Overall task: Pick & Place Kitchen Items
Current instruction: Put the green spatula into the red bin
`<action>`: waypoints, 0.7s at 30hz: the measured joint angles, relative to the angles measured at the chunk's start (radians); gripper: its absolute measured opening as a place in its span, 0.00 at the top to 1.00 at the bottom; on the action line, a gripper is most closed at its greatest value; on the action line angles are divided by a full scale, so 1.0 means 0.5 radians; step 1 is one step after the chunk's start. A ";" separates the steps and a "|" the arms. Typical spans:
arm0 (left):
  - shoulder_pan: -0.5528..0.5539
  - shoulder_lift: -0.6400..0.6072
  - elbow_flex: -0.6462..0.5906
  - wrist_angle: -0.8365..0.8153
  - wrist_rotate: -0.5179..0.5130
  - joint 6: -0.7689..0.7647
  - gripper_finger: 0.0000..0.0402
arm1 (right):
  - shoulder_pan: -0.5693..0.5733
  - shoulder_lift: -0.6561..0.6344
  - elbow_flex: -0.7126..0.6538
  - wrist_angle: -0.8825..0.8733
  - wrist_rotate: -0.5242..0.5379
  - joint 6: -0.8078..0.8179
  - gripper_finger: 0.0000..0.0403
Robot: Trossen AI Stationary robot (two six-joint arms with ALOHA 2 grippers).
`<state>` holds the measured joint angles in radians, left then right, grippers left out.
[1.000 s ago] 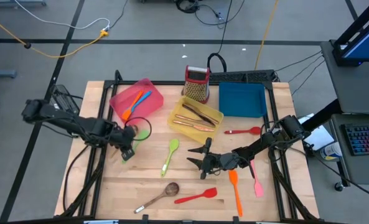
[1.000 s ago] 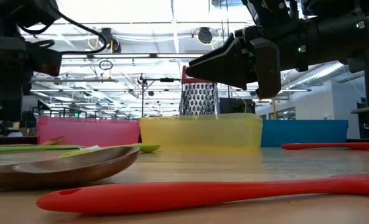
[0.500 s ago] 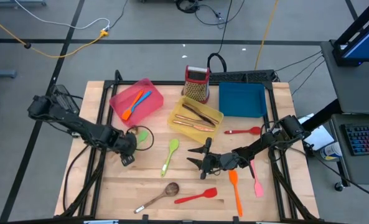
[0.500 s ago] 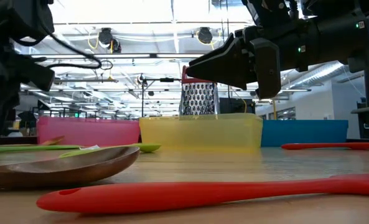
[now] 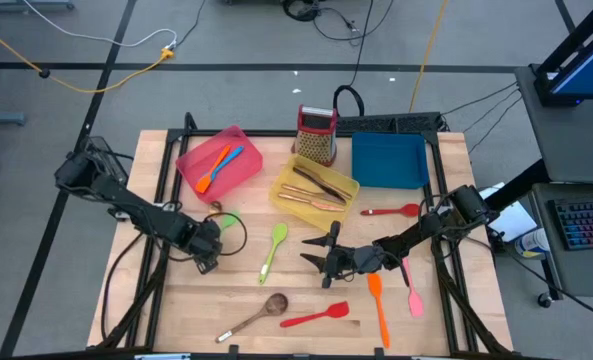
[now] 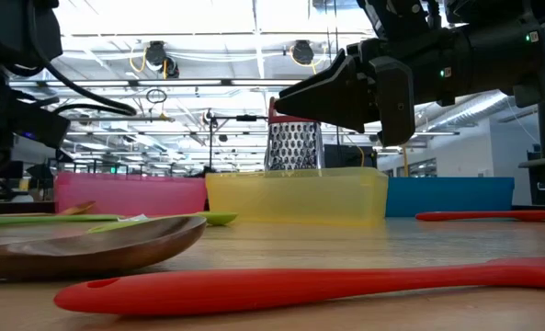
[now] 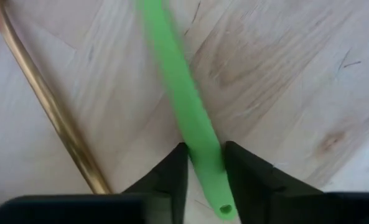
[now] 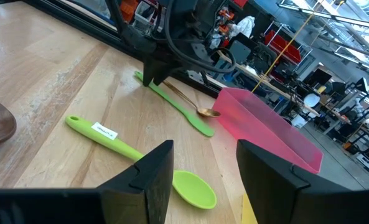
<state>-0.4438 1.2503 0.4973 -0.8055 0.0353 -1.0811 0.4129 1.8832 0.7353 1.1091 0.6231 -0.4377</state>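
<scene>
A slim green spatula (image 8: 175, 106) lies flat on the wooden table at the left, with a copper-coloured spoon (image 7: 47, 106) beside it. My left gripper (image 7: 206, 149) points down over the spatula's handle end and is closing on it; the high view shows it (image 5: 208, 255) left of centre. My right gripper (image 5: 318, 258) hangs level above the table's middle, open, with nothing between its fingers. A green spoon (image 5: 273, 250) lies between the two grippers. More utensils lie in the pink tray (image 5: 238, 142) and the yellow tray (image 5: 281, 180). My left gripper has the green spatula's handle, close to its free end with the hole (image 7: 210, 180), between its two fingers (image 7: 172, 174). The fingers come from above, pointing down, and lie across the handle. The spatula lies flat on the table.
A blue tray (image 5: 389, 160) and a red-topped grater (image 5: 316, 133) stand at the back. A brown spoon (image 5: 256, 315), a red spatula (image 5: 316, 317), an orange spatula (image 5: 378, 305), a pink spatula (image 5: 411, 290) and a red spoon (image 5: 391, 211) lie about the near and right table.
My left gripper has sunk toward the table and gone a little toward the near edge, coming down over the green spatula's handle end. My right arm has kept still.
</scene>
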 joint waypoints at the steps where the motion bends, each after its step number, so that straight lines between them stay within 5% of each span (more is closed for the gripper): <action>1: 0.000 0.000 0.000 0.004 -0.012 -0.009 0.78 | -0.001 0.000 0.000 0.001 0.000 0.000 0.58; 5: 0.014 -0.006 -0.002 0.070 -0.072 0.013 0.90 | -0.014 0.000 0.000 0.002 -0.001 -0.003 0.58; 10: 0.021 -0.008 -0.009 0.192 -0.105 0.154 0.90 | -0.054 0.000 0.000 0.001 -0.031 0.032 0.58; 21: 0.019 -0.002 0.009 0.222 -0.183 0.211 0.88 | -0.179 0.000 0.000 0.003 -0.573 0.258 0.58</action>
<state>-0.4343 1.2491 0.5017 -0.6944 -0.0561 -0.9755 0.3233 1.8832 0.7353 1.1105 0.3367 -0.3089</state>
